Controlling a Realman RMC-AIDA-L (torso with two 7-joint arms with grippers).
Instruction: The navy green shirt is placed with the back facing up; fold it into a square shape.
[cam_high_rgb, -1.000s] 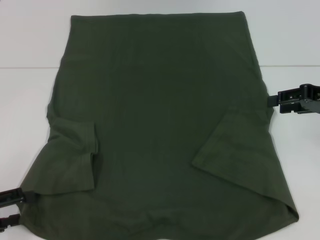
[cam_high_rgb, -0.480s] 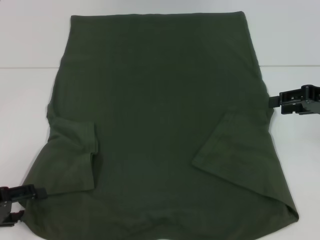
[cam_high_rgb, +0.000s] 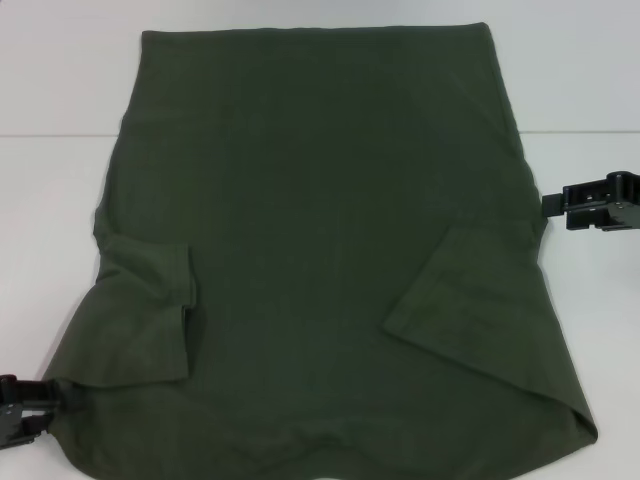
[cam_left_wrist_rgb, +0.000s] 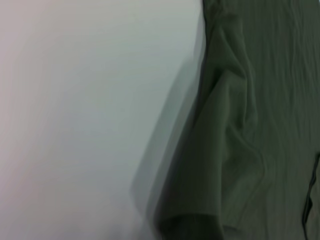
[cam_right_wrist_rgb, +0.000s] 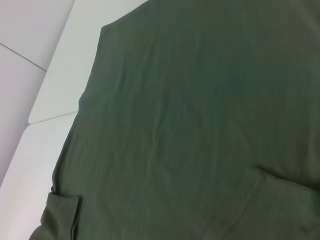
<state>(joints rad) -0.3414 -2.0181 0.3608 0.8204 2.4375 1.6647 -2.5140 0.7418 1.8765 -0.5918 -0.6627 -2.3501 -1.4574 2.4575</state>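
Navy green shirt (cam_high_rgb: 320, 240) spread flat over a white surface (cam_high_rgb: 50, 220), covering most of the head view; hem end far from the robot, shoulder end nearest. Both short sleeves folded inward onto the body of the garment: left sleeve (cam_high_rgb: 150, 315) lying crumpled near the left edge, right sleeve (cam_high_rgb: 470, 300) lying as a flat angled flap near the right edge. Fabric plain, dark olive, matte, without print.

Left hand (cam_high_rgb: 25, 405) at the near left corner of the shirt, low at the frame's edge, black tips meeting the cloth edge; whether closed on the fabric or merely touching, not discernible. Left wrist view: rumpled, raised fold of the shirt (cam_left_wrist_rgb: 240, 140) beside bare white surface (cam_left_wrist_rgb: 75, 110); own fingers out of view.

Right hand (cam_high_rgb: 598, 203) at the right edge of the shirt, about halfway along its length, tip just beside the cloth; degree of opening not discernible. Right wrist view: broad expanse of the shirt (cam_right_wrist_rgb: 200, 110) across the surface (cam_right_wrist_rgb: 55, 85), folded sleeve edges visible at the near corners.

No containers in any view.
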